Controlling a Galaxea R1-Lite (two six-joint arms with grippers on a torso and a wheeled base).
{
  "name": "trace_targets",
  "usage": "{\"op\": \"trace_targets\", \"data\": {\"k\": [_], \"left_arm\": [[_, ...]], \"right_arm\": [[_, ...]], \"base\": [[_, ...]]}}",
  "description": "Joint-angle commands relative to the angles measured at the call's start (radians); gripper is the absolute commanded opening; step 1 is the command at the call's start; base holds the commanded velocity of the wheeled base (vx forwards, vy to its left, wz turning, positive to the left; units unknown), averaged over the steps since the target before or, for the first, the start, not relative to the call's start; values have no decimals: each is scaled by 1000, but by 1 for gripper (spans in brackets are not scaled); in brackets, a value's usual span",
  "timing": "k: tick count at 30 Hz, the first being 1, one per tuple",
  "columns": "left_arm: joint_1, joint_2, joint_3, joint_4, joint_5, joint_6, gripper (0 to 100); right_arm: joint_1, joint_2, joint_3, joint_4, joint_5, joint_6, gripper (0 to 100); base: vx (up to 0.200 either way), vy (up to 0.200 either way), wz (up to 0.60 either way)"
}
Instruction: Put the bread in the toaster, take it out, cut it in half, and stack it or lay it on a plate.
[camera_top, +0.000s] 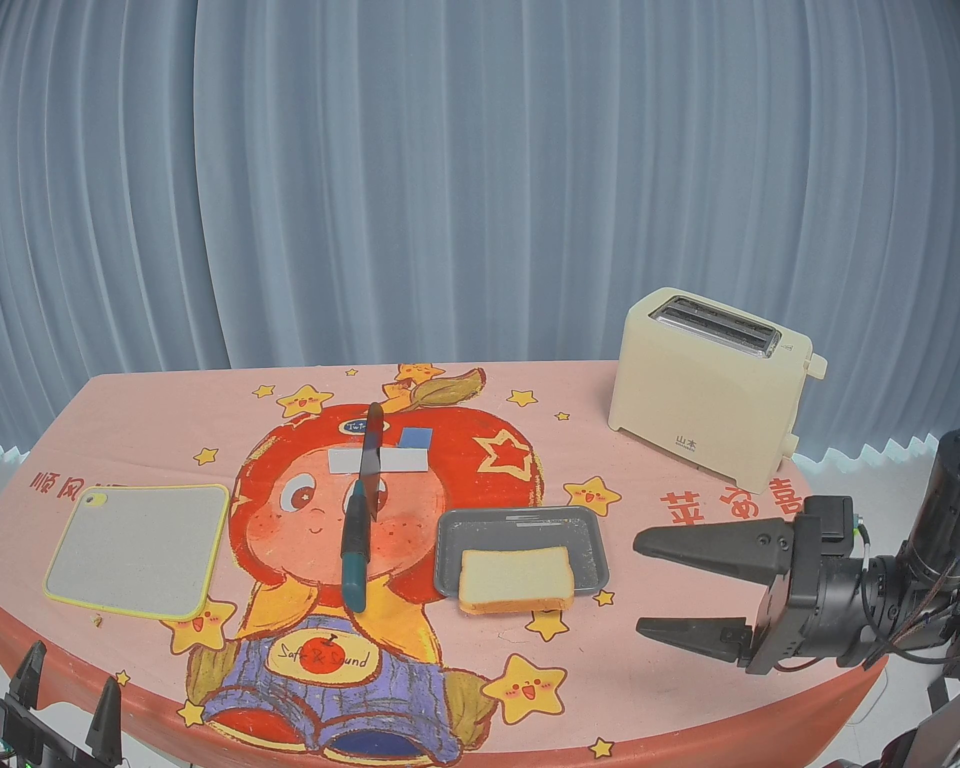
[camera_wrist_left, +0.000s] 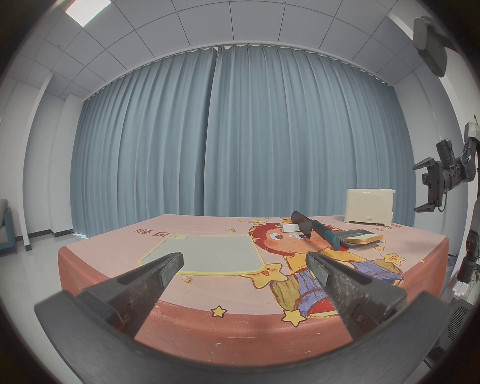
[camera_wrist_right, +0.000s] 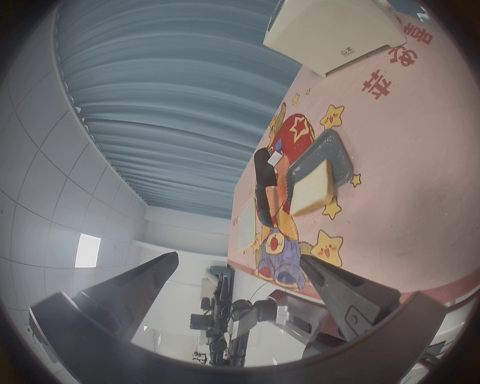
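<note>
Bread (camera_top: 516, 578) lay flat at the near edge of the grey tray (camera_top: 592, 545). From your head camera it seemed to overlap the near rim, though I couldn't be sure how far. Your right gripper (camera_top: 640, 587) hung over the right side of the pink, cartoon-printed table (camera_top: 700, 660). It was higher than that slice and well apart from it. Its fingers were spread wide with nothing between them, tips pointing toward the tray. Your left gripper (camera_top: 72, 670) sat low off the table's near left corner, released as well, both fingers parted and empty.

Toaster (camera_top: 705, 385) stood upright at the far right of the table, slots facing up, beyond the tray. Knife (camera_top: 358, 520) lay just left of the tray, teal handle toward you. Its blade pointed away across a white strip (camera_top: 345, 460), with a small blue tag (camera_top: 415, 437) just beside it. Cutting board (camera_top: 140, 548), grey with a yellow-green rim, rested flat on the left side of the table, well apart from the knife.
</note>
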Motion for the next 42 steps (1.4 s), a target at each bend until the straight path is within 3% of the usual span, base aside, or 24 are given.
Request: {"op": "trace_targets", "data": {"k": [1,21,30,36,42], "left_arm": [[0,2,18,0,0,0,100],[0,2,18,0,0,0,100],[0,2,18,0,0,0,100],[0,2,18,0,0,0,100],[0,2,18,0,0,0,100]], "right_arm": [[0,44,3,-28,-22,0,100],[-22,153,18,-45,-40,8,100],[-34,190,40,-146,-43,16,100],[-33,230,37,-220,-103,53,100],[-23,280,34,-231,-107,59,100]], "base": [[0,0,0],[0,0,0],[0,0,0],[0,0,0],[0,0,0]]}}
